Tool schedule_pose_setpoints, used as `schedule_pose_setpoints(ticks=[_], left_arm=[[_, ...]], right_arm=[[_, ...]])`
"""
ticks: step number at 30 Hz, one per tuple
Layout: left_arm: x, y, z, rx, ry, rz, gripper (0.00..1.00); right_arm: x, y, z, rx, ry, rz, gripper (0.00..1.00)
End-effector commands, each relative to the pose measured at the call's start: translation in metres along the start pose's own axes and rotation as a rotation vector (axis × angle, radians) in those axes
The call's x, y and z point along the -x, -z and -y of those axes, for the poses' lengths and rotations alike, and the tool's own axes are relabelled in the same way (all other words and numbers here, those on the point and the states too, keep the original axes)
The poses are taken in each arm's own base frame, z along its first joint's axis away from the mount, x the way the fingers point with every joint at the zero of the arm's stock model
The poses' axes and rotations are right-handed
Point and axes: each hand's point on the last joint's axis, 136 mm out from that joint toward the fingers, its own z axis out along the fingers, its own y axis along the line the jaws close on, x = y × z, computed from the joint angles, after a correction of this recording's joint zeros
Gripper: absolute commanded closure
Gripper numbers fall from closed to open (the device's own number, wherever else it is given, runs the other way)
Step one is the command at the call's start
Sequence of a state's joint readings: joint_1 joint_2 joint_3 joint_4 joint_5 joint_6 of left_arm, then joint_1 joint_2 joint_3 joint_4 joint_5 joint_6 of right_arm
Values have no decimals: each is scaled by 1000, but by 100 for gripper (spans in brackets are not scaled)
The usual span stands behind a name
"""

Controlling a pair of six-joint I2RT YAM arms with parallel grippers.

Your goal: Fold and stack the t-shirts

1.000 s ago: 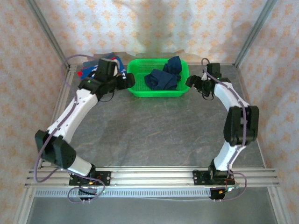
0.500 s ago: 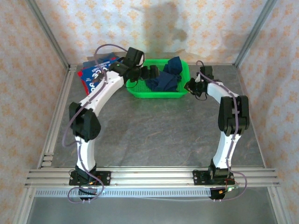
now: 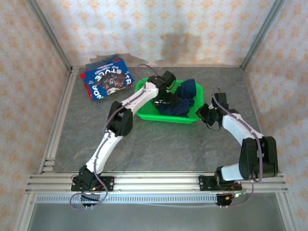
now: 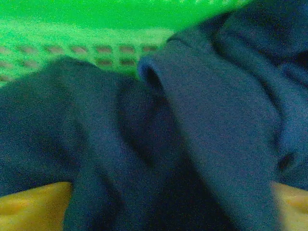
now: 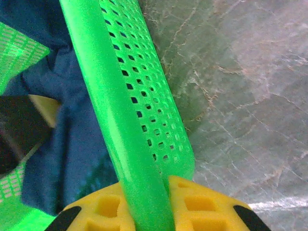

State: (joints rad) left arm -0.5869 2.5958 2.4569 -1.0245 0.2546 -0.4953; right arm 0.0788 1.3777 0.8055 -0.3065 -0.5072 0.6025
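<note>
Right, nearest to us the right gripper is clamped on the green basket. Its yellow pads press either side of the basket's right-hand rim, and the bottom edge of the wrist view cuts off much of them.

Moving in, the left gripper is down inside the basket, and from above its fingers are lost behind the wrist and the cloth. Up close, just two yellow corners of its finger pads show, set wide apart with cloth bulging between them: jaws spread, no pinch to be seen.

The navy t-shirt lies crumpled in the basket, dark and soft, heaped in thick rounded folds, with one flap standing up at the far right side. The close view of it is blurry.

Farthest off, at the back-left corner of the table, close beside the basket, sits the folded stack. The top shirt is blue with a red edge showing at its left. It carries white lettering and a cartoon print, upside down from here and too small to read for sure.
</note>
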Motion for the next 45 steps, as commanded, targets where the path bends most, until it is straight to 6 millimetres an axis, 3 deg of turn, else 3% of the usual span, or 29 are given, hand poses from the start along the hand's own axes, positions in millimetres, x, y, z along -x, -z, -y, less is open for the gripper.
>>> schedule_pose_setpoints(ticks=[1, 3, 5, 6, 9, 11, 13, 15, 17, 19, 23, 26, 32, 42, 43, 45], left_arm=[[-24, 6, 17, -43, -25, -96, 42], [-13, 20, 34, -131, -6, -61, 77], [13, 57, 42, -194, 37, 31, 100], [31, 87, 43, -228, 62, 104, 100], [76, 203, 36, -315, 106, 356, 100], [89, 281, 25, -369, 128, 501, 100], [88, 357, 11, -397, 126, 643, 100], [76, 409, 1, -398, 104, 739, 100], [57, 451, -6, -401, 83, 801, 100], [40, 469, -10, -398, 50, 815, 100], [17, 464, -26, -329, 25, 785, 100], [4, 445, -34, -307, 19, 741, 100], [-11, 390, -37, -317, 31, 618, 100], [-38, 297, -26, -344, 37, 422, 100], [-39, 288, -23, -350, 38, 406, 100], [-46, 266, -18, -355, 29, 359, 100]], right_arm=[[17, 14, -4, -9, -58, 103, 97], [21, 16, 2, -40, -87, 128, 99], [28, 17, 7, -61, -130, 163, 100], [35, 18, 11, -64, -172, 192, 100], [60, 27, 28, -62, -329, 302, 100], [78, 37, 46, -77, -443, 403, 100], [97, 51, 68, -92, -562, 536, 100], [107, 57, 87, -97, -683, 636, 100], [115, 60, 101, -98, -779, 714, 100], [123, 57, 109, -111, -840, 767, 100], [135, 46, 119, -107, -961, 821, 100], [146, 42, 120, -106, -1019, 856, 100], [158, 47, 128, -129, -1099, 947, 100], [183, 30, 117, -166, -1079, 913, 99], [183, 29, 116, -167, -1075, 909, 95], [187, 27, 113, -152, -1065, 900, 74]])
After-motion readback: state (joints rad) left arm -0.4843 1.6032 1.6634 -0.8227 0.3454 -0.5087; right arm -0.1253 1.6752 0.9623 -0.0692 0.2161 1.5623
